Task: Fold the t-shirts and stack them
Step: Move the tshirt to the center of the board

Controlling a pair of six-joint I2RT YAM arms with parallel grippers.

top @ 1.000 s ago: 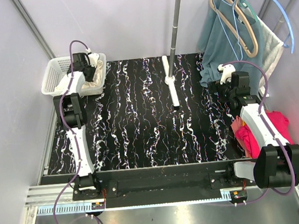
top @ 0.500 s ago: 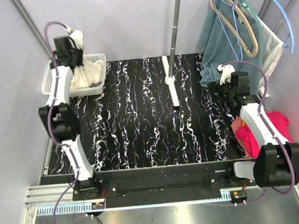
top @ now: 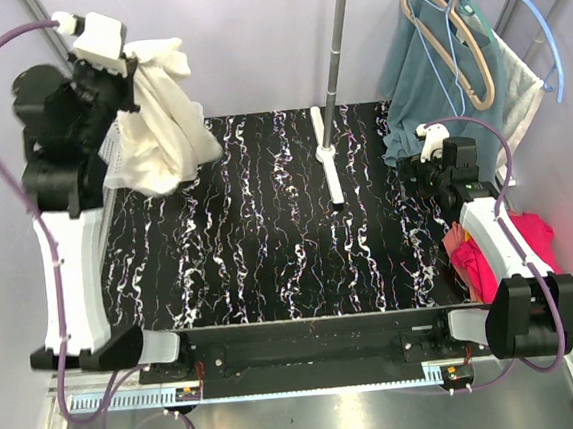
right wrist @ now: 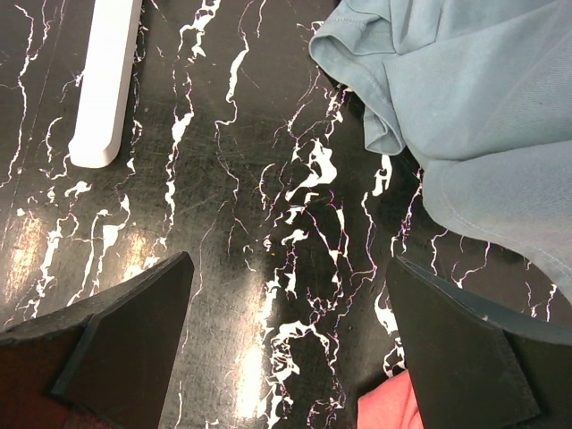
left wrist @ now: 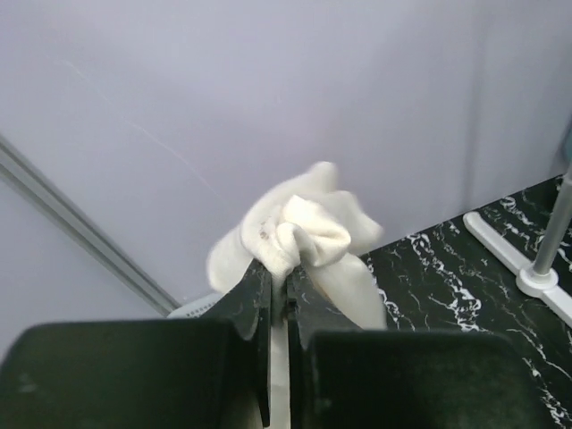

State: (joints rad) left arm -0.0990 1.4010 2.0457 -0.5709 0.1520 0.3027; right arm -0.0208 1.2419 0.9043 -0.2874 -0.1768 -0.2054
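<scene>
A cream t-shirt (top: pixel 163 125) hangs bunched in the air over the table's back left corner. My left gripper (top: pixel 131 65) is raised high and shut on its top. In the left wrist view the jaws of the left gripper (left wrist: pixel 279 268) pinch a wad of the cream t-shirt (left wrist: pixel 308 234), and the rest drops out of sight below them. A folded magenta-pink t-shirt (top: pixel 536 238) lies at the table's right edge, partly under the right arm, and a corner of the pink t-shirt (right wrist: pixel 386 408) also shows in the right wrist view. My right gripper (top: pixel 419 169) (right wrist: pixel 288 264) stands open over bare table, holding nothing.
A white mesh basket (top: pixel 111 156) sits at the back left, mostly hidden behind the left arm. A clothes rack pole (top: pixel 331 60) rises from a white foot (top: pixel 327 161) at the back centre. A teal garment (top: pixel 426 82) (right wrist: pixel 465 98) hangs on hangers at the back right, touching the table.
The left gripper shut on the cream t-shirt in the basket, and the arm rose, lifting the shirt out and up. The right arm has not moved.
</scene>
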